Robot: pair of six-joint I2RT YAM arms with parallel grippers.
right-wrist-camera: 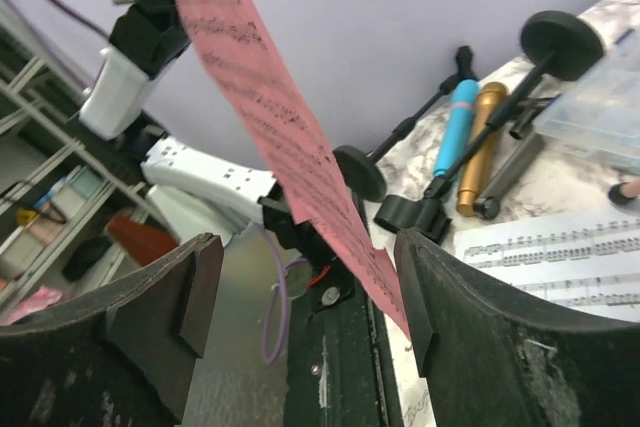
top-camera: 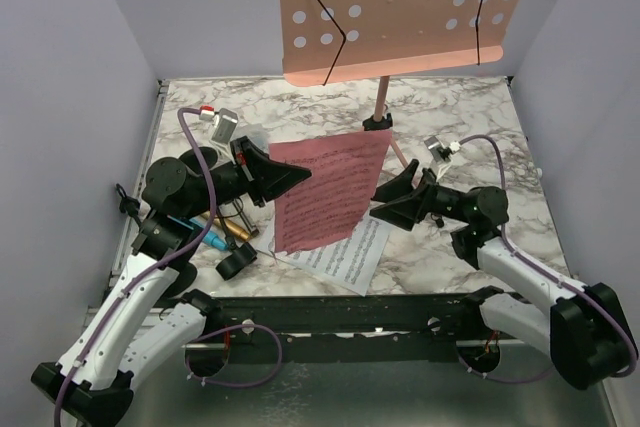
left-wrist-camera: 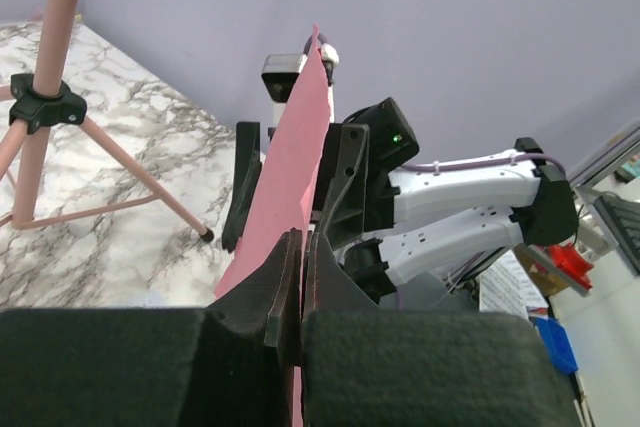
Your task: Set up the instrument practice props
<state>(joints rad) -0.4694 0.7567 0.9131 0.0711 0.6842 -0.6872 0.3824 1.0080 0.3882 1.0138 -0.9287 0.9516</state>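
The pink perforated music rack (top-camera: 400, 7) stands at the back on its thin tripod legs (left-wrist-camera: 45, 107). A pink sheet-music page (top-camera: 330, 192) hangs above the table with my left gripper (top-camera: 300, 175) shut on its left edge; the fingers (left-wrist-camera: 285, 277) pinch the paper (left-wrist-camera: 295, 167). At the page's right edge my right gripper (top-camera: 385, 202) is open, and the pink page (right-wrist-camera: 270, 117) passes between its jaws (right-wrist-camera: 305, 287), close to the right finger (right-wrist-camera: 440, 287). A white page (top-camera: 345, 252) lies flat below. The blue microphone (right-wrist-camera: 455, 127), gold microphone (right-wrist-camera: 478, 142) and black mic mounts (right-wrist-camera: 560, 42) lie at the left.
A clear plastic box (right-wrist-camera: 600, 107) sits beside the mic mounts. One mount's clip (top-camera: 237, 262) lies near the left arm. The black rail (top-camera: 350, 317) that carries both arm bases runs along the near edge. Purple walls close in on the left, back and right.
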